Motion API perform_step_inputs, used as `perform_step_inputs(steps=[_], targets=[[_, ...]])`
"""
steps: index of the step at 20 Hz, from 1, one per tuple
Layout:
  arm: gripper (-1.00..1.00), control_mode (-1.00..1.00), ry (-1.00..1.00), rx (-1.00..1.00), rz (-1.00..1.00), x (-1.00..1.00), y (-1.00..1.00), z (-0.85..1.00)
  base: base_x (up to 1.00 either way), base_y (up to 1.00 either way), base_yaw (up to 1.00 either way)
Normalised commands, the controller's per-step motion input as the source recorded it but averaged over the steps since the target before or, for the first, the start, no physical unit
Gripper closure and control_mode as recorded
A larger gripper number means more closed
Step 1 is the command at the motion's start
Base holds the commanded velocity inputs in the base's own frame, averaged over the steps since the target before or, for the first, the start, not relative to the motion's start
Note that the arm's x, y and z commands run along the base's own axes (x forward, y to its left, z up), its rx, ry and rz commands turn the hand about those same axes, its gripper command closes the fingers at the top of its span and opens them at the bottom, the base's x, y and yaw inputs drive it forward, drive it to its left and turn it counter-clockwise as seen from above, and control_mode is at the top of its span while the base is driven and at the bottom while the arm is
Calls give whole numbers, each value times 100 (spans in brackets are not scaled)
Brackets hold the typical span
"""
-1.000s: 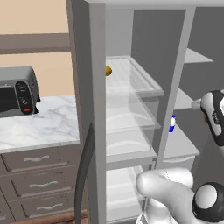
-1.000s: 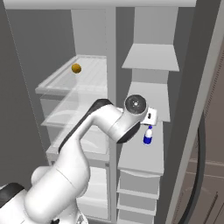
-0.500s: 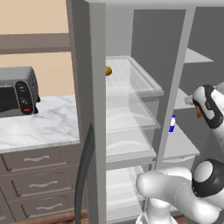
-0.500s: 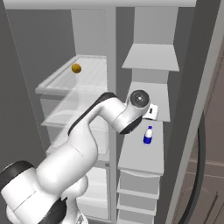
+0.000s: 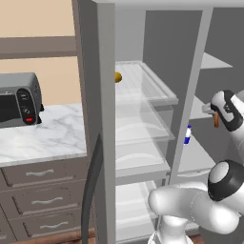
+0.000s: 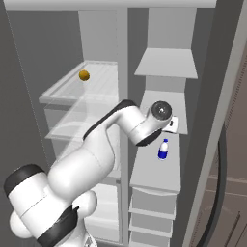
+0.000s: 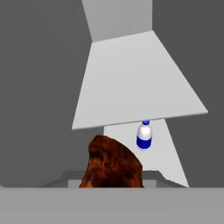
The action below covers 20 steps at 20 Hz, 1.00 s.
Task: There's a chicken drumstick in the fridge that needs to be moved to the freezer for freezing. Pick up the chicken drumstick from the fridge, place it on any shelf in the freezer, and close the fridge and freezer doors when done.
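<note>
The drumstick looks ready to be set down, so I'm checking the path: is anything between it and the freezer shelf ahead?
Nothing visible blocks it. The chicken drumstick hangs at the gripper inside the freezer, with a bare shelf ahead. The blue-and-white bottle stands on the shelf below.

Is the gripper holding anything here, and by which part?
The gripper holds the orange-brown chicken drumstick inside the narrow grey freezer; which part it grips cannot be told.

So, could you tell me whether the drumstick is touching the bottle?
Apart. In the hand view the drumstick sits at the gripper, while the bottle stands farther off on a freezer shelf, with bare shelf showing between them.
</note>
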Motion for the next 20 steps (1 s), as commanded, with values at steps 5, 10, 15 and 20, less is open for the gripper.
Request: perform_step_inputs(steps=[5, 10, 15, 20], targets=[[100, -100, 0, 0, 0, 24, 0, -5, 0, 0, 0], [100, -100, 0, 4, 3, 11, -7, -9, 0, 0, 0], [100, -100, 0, 2, 3, 15, -3, -3, 0, 0, 0], [100, -100, 0, 0, 0, 16, -2, -13, 0, 0, 0]])
